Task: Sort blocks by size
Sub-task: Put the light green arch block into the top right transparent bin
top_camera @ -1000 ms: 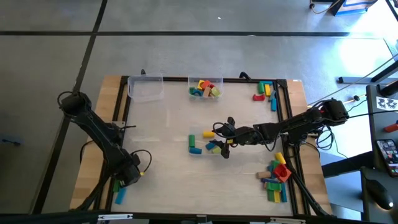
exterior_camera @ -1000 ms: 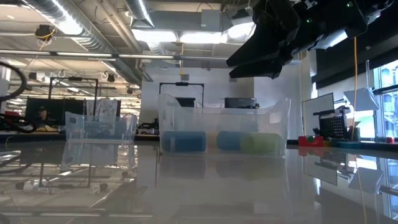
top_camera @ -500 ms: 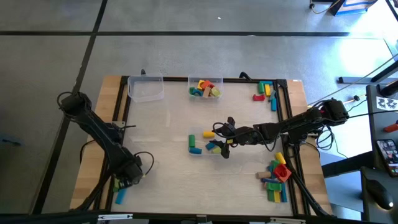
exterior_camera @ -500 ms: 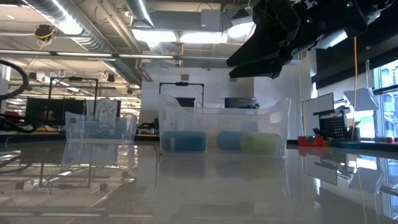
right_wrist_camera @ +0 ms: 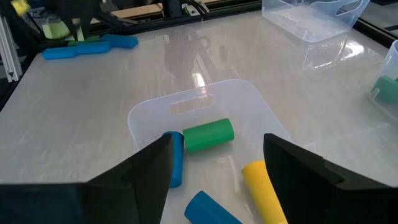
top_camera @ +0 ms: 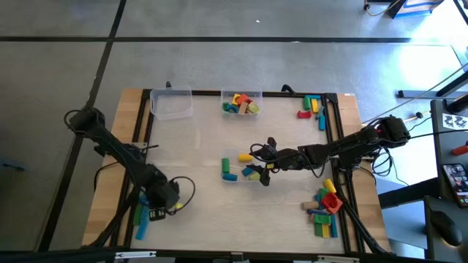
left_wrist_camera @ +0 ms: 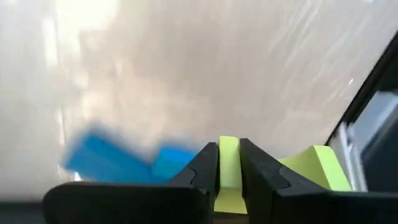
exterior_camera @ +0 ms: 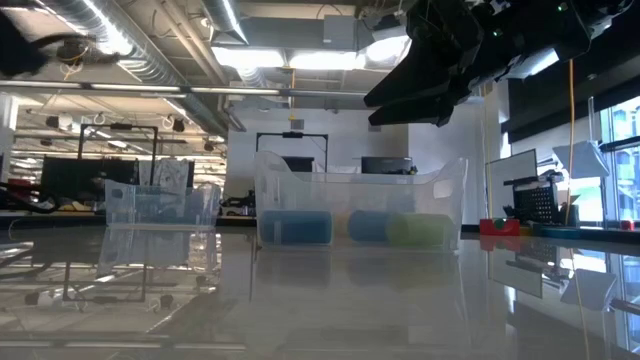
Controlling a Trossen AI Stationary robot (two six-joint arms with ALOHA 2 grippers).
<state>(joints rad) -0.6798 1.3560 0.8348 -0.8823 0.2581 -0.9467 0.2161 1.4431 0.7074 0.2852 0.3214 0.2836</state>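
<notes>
From above, the left arm bends down the table's left side, its left gripper at the near-left corner beside a few blocks lying there; since a second ago it has swung inward from the edge, onto the white tabletop; the right arm reaches in from the right, its right gripper spread wide over a clear tub of blocks mid-table, unmoved. Far tubs sit along the back edge, one empty, one with mixed blocks.

At table height, the right arm's dark bulk hangs at upper right above a tub holding blue and green blocks; neither has shifted.

The left wrist shows both fingers clenched on a yellow-green block; a blue block lies just behind.

The right wrist shows parted fingers flanking the tub's green cylinder, with yellow and blue pieces near.
</notes>
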